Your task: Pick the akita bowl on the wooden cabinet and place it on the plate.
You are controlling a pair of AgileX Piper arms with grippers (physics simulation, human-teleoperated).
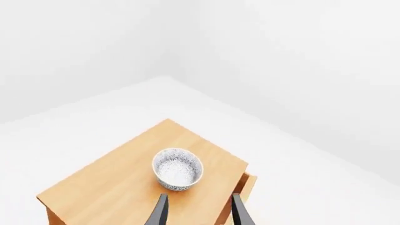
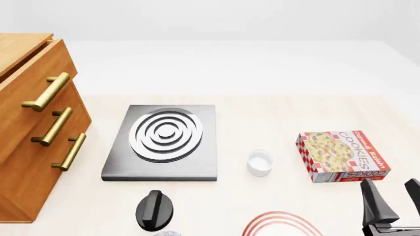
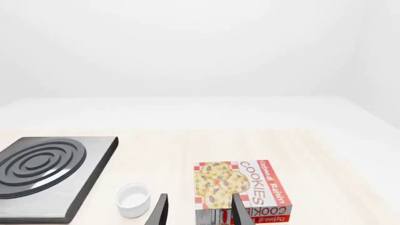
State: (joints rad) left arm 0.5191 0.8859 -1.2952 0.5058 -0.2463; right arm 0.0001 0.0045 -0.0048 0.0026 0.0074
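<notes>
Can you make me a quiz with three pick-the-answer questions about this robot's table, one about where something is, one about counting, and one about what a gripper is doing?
1. Where is the akita bowl?
A. on the plate
B. on top of the wooden cabinet
C. on the stove

2. How many brass handles show on the cabinet's front?
A. one
B. three
C. five

3. What is the left gripper doing?
A. open, holding nothing
C. shut on the bowl
B. shut on the white cup

Answers:
1. B: the left wrist view shows the bowl standing on the cabinet's wooden top, while the plate at the table's near edge shows no bowl.
2. B: the front view shows three brass bars, one on each drawer.
3. A: its fingers stand apart with the bowl beyond them, untouched.
</notes>
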